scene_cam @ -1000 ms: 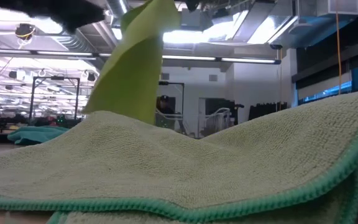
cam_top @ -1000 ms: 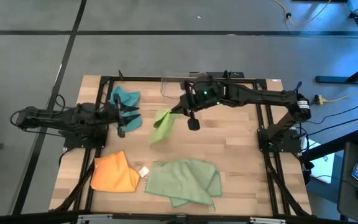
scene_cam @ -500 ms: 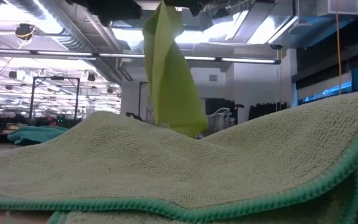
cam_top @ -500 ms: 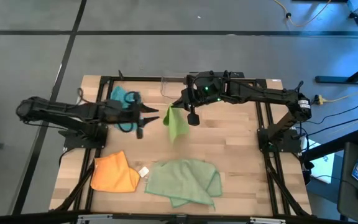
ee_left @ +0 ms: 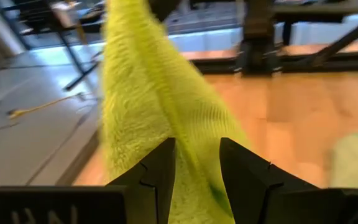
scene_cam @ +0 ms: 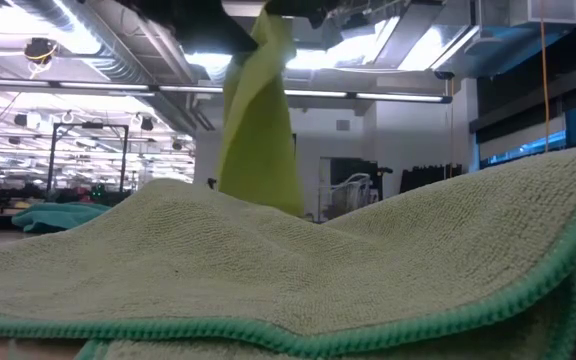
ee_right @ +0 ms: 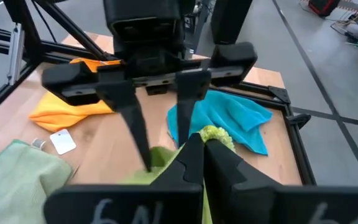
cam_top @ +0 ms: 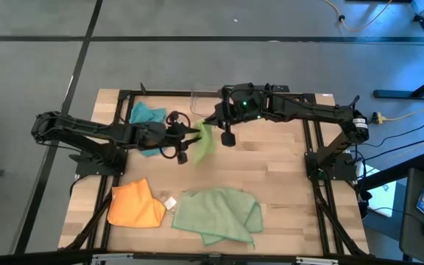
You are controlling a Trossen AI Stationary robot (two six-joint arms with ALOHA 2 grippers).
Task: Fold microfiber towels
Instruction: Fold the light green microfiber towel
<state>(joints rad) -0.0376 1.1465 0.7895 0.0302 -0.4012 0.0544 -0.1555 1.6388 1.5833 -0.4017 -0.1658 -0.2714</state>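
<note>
A lime green towel [cam_top: 206,143] hangs from my right gripper [cam_top: 212,125], which is shut on its top above the table's far middle. My left gripper [cam_top: 188,141] reaches level from the left, open. In the left wrist view the hanging towel [ee_left: 148,99] stands right in front of the left gripper [ee_left: 194,146], in line with the gap. A teal towel [cam_top: 144,114] lies crumpled at the far left. An orange towel [cam_top: 135,205] lies folded at the near left. A pale sage green towel [cam_top: 216,213] lies rumpled at the near middle. My right gripper pinches a bunched bit of the lime towel's top edge [ee_right: 214,134] between its two fingers; a small tuft sticks out past them. The towel hangs slack below; its lower end is hidden behind the sage towel [scene_cam: 368,270] in the low view. My left gripper: I cannot tell whether its fingers [ee_left: 157,168] touch the towel.
A clear plastic bin [cam_top: 205,99] stands at the table's far edge behind the right gripper. A small white tag [cam_top: 170,202] lies between the orange and sage towels. Bare wood shows on the table's right half [cam_top: 278,169].
My left gripper has reached toward the table's right edge, from beside the teal towel up to the hanging lime towel. The lime towel has swung under the right gripper, from slanting left to hanging more nearly straight down.
</note>
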